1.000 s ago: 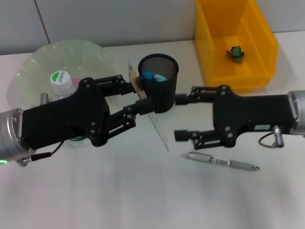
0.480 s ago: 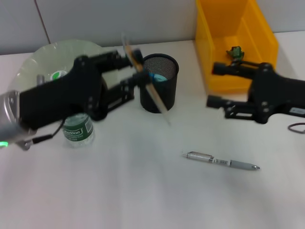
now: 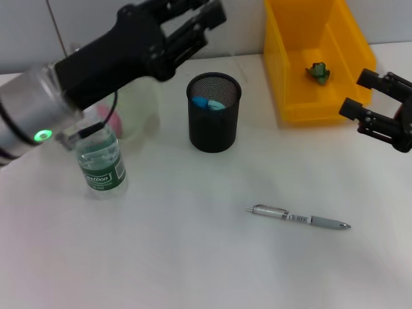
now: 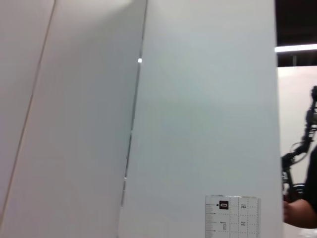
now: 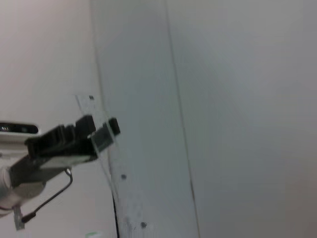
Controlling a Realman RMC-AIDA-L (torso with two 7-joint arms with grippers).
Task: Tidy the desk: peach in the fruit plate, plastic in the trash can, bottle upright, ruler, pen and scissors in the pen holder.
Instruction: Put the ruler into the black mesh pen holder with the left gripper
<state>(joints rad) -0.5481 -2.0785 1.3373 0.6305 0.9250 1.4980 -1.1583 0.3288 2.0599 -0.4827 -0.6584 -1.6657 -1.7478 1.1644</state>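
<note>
**Left arm up high with the ruler, pen lying on the desk**

Head camera first. My left gripper [image 3: 193, 19] is raised well above the back of the desk [image 3: 193, 270], up over the pen holder [image 3: 213, 121]. I can't make out the ruler from here, and I can't tell from this angle how far the fingers are closed. The pen holder is upright with the blue scissors [image 3: 207, 103] sitting inside it. The bottle [image 3: 98, 161] stands upright to the left, green label facing me, partly behind the arm. Just behind it I can see a bit of the pink peach [image 3: 111, 120] in the pale green fruit plate [image 3: 145, 106], mostly hidden by the arm. The trash can [image 3: 315, 61] is at the back right with a small green scrap [image 3: 318, 72] in it. The pen [image 3: 299, 217] lies flat on the desk in front, well apart from the holder. My right gripper [image 3: 365, 100] sits at the right edge, just in front of the trash can, fingers spread apart and holding nothing.

Left wrist camera: mostly wall panels, but the end of the clear ruler [image 4: 233, 216] pokes into the frame, zero mark and black ticks showing.

Right wrist camera: looking across at the left gripper [image 5: 101, 135] in front of the wall, its fingers pinched on the ruler [image 5: 88, 103], which sticks out past them at a tilt.
</note>
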